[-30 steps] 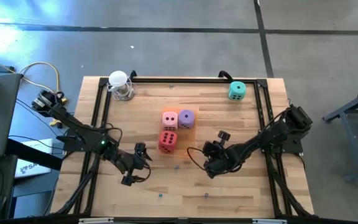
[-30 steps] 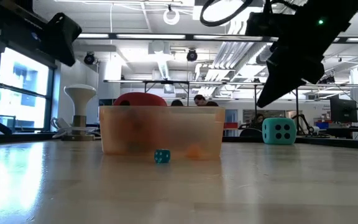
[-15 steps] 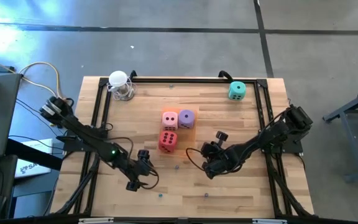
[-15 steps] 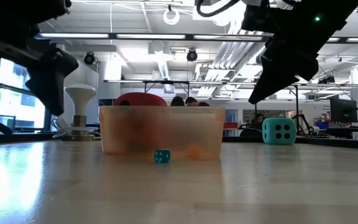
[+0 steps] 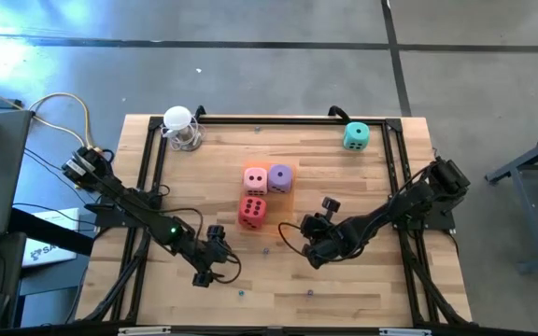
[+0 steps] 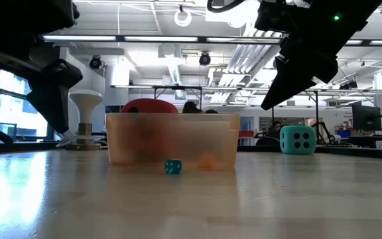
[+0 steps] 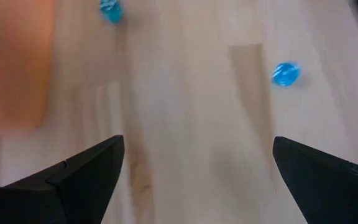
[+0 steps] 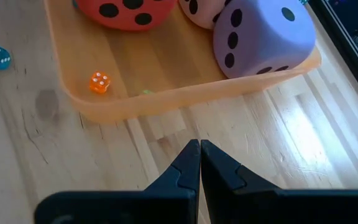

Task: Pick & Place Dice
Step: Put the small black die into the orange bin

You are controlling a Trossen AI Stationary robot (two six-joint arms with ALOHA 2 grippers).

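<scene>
A translucent orange tray (image 5: 292,194) in the middle of the table holds the red die (image 5: 253,211), the pink die (image 5: 255,180) and the purple die (image 5: 280,177). The teal die (image 5: 355,136) rests on the wood at the far right. My left gripper (image 5: 211,259) hangs open over bare wood, near and left of the tray; nothing is between its fingers (image 7: 199,140). My right gripper (image 5: 308,243) is shut and empty, just right of the tray's near corner, pointing at the tray wall (image 8: 166,102).
Tiny blue dice lie on the wood near the left gripper (image 7: 285,73) (image 7: 110,10) and in front of the tray (image 6: 172,166). A tiny orange die (image 8: 100,82) sits in the tray. A white round stand (image 5: 180,126) is at the far left. Black rails (image 5: 148,177) run along the table's sides.
My left gripper has come down and moved toward the table's near edge and a little right, staying open. In the low view it has sunk from the top corner to hang above the table at the left. The dice have not moved.
</scene>
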